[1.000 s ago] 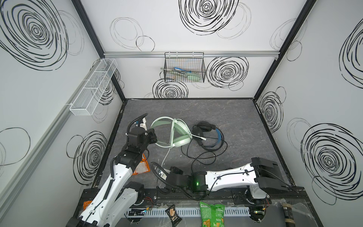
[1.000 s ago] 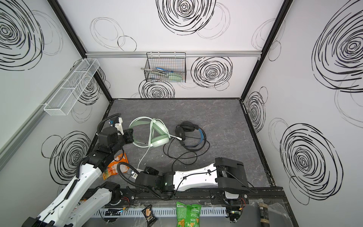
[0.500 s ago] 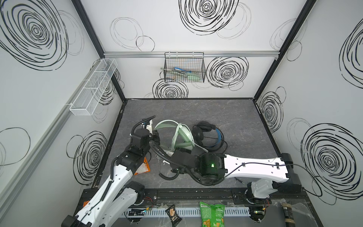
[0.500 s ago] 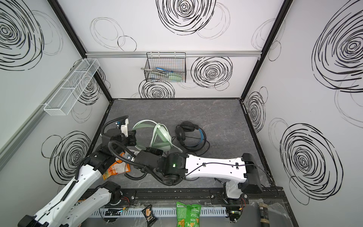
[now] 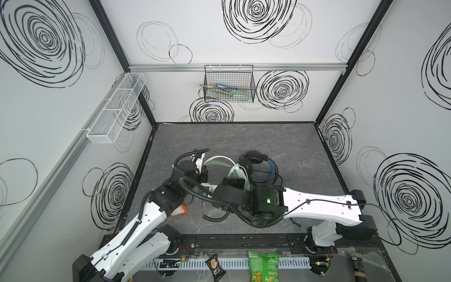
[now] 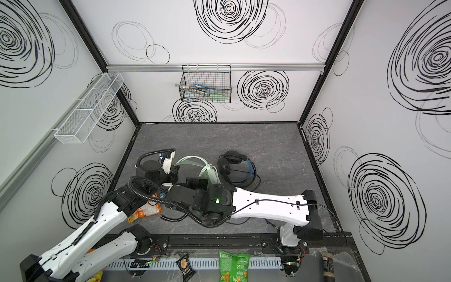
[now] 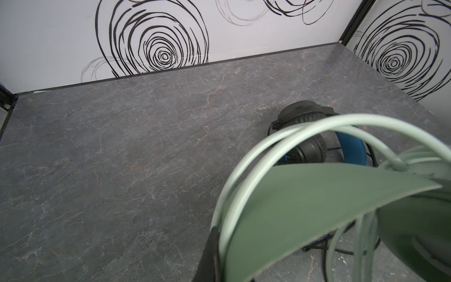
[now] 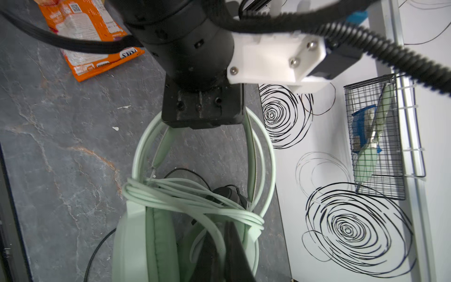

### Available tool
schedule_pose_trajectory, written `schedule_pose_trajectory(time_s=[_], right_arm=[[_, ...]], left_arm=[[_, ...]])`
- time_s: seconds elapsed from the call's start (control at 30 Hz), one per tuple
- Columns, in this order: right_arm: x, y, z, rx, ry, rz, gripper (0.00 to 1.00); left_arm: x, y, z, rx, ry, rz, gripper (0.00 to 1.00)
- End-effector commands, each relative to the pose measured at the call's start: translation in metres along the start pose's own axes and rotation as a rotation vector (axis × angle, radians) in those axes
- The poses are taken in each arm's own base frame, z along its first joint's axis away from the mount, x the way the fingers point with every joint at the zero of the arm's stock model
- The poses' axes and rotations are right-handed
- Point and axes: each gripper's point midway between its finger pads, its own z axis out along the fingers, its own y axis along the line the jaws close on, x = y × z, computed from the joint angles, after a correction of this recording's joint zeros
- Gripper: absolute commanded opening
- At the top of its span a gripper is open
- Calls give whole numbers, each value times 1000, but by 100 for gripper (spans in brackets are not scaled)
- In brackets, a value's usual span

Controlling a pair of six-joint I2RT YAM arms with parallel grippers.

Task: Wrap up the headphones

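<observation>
The right hand (image 8: 220, 241), clamped on the cable (image 8: 170, 193), has swung from the worktop's (image 5: 219, 136) 6 o'clock over the mint headset (image 8: 161, 239), whose headband the left hand (image 8: 203, 123) grips: 1 more loop.

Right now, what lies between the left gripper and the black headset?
The mint-green headset, its headband and looped cable, in the left wrist view; the black headset shows behind them.

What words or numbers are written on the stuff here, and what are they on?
Orange snack packet: big letters, upside down and partly hidden, too blurred to read; it also has a QR code.
Green snack bag: print too small to read.
Small dark packet: too small to read.
Mint-green headphones and black headphones: no words visible.
</observation>
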Motion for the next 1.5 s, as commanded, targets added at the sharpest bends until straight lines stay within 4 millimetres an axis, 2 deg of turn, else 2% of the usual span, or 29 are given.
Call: schedule_pose_trajectory(time_s=[0.0, 0.1, 0.23, 0.3, 0.43, 0.5, 0.67, 0.8, 0.93, 1.07, 1.3, 1.47], right_arm=[[-10, -36, -19, 142, -22, -17, 0], [-30, -49, -37, 220, -129, -19, 0], [-62, -70, -78, 269, -314, 12, 3], [-69, -79, -87, 269, -344, 21, 3], [-57, -92, -74, 319, -283, -19, 3], [-49, -92, -67, 316, -264, -64, 2], [-43, -65, -64, 213, -300, -198, 2], [-42, -57, -63, 204, -305, -251, 1], [-55, -44, -83, 223, -458, -258, 3], [-60, -51, -93, 323, -517, -267, 4], [-47, -69, -83, 419, -435, -330, 1], [-43, -72, -84, 408, -430, -348, 2]], left_arm=[[-16, 2, -4, -25, -43, 46, 0], [-12, -5, 0, 10, -32, 52, 0], [-8, -10, 3, 39, -21, 54, 0], [-9, -11, 3, 48, -25, 56, 0], [-12, -17, 0, 82, -42, 56, 0], [-12, -20, -2, 97, -47, 64, 0], [-7, -21, -2, 93, -37, 81, 0], [-5, -25, -1, 97, -30, 94, 0], [-2, -35, 3, 149, -14, 100, 0], [6, -47, 7, 206, 21, 107, 0], [12, -57, 8, 241, 42, 123, 0], [12, -62, 6, 256, 40, 135, 0]])
